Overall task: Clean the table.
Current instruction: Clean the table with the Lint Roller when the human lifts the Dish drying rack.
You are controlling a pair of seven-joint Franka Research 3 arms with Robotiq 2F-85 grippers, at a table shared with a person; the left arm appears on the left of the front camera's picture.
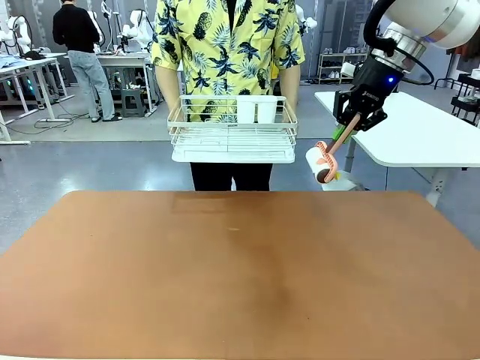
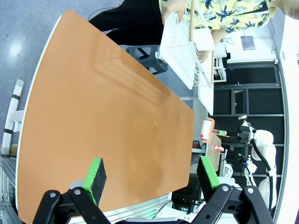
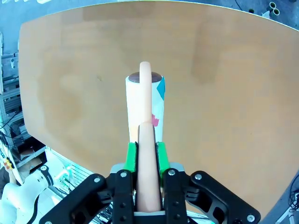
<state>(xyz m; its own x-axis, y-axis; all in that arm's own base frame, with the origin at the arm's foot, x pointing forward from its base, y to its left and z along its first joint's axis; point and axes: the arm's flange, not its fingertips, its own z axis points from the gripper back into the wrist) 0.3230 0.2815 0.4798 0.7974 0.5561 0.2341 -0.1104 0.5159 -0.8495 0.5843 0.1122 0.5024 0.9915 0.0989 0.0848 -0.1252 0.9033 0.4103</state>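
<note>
The rust-brown table spreads across the front view with nothing lying on it. My right gripper hangs above the table's far right corner, shut on the salmon-pink handle of a lint roller whose white roll points down. In the right wrist view the green pads clamp the handle, and the lint roller hovers over the table. My left gripper is open with nothing between its fingers, high above the table.
A person in a yellow patterned shirt stands at the far edge holding a white wire rack with two white cups in it. A white-topped table stands at the back right. Another person stands at benches far back left.
</note>
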